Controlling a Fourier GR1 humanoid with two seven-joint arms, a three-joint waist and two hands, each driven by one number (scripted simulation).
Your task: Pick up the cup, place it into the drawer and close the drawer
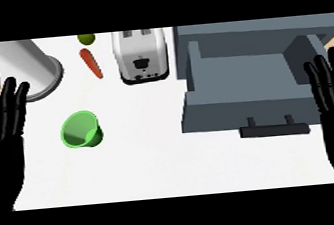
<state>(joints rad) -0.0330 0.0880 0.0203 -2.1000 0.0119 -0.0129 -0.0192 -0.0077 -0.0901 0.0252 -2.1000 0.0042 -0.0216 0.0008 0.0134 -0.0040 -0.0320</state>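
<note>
Left hand (pixel 3 106) open; green cup (pixel 81 129) standing upright.

This is a kitchen, seen from above across a plain white counter top (pixel 167 169). A shiny chrome two-slot toaster (pixel 142 55) stands at the back of it. Just to its left lie an orange carrot (pixel 91 63) and a small round green fruit (pixel 87 38), partly cut off at the top edge. A grey cabinet drawer (pixel 242 90) with a dark bar handle (pixel 274 129) stands pulled open at the right.
</note>
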